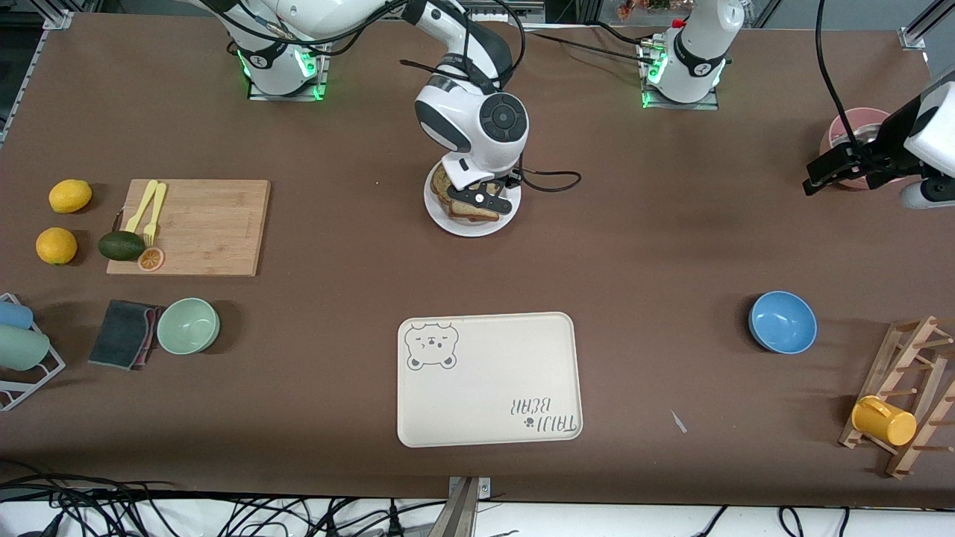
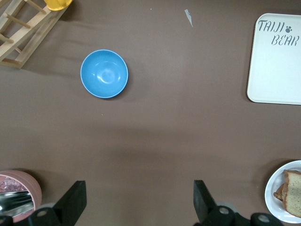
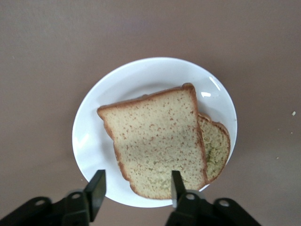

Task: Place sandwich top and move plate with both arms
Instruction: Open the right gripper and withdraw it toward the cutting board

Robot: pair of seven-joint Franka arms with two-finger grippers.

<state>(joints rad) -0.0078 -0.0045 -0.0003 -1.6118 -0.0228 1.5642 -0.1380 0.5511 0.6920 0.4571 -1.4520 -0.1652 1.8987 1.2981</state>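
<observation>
Presently the sandwich top lies on the stack in the plate, skewed so that a lower slice shows past one edge. The plate sits on the tabletop mid-table, farther from the front camera than the bear-printed tray. The right gripper hovers just over the slice with its fingers spread and holding nothing. The left gripper waits, spread wide and empty, over bare tabletop beside a pink bowl at the left arm's end of the table.

Procedure for the step in hand, as judged:
- Lift the right gripper straight up so the fingers do not drag the slice further askew.
- Bring both grippers to opposing rim edges of the plate and close on the rim only, not on bread.
- Keep the plate level; the offset stack may slide.

Materials: the bread is speckled tan, porous and soft, squarish with a darker crust. The plate is round, smooth, glossy white, likely slippery with a shallow rim. The tabletop is matte brown.
</observation>
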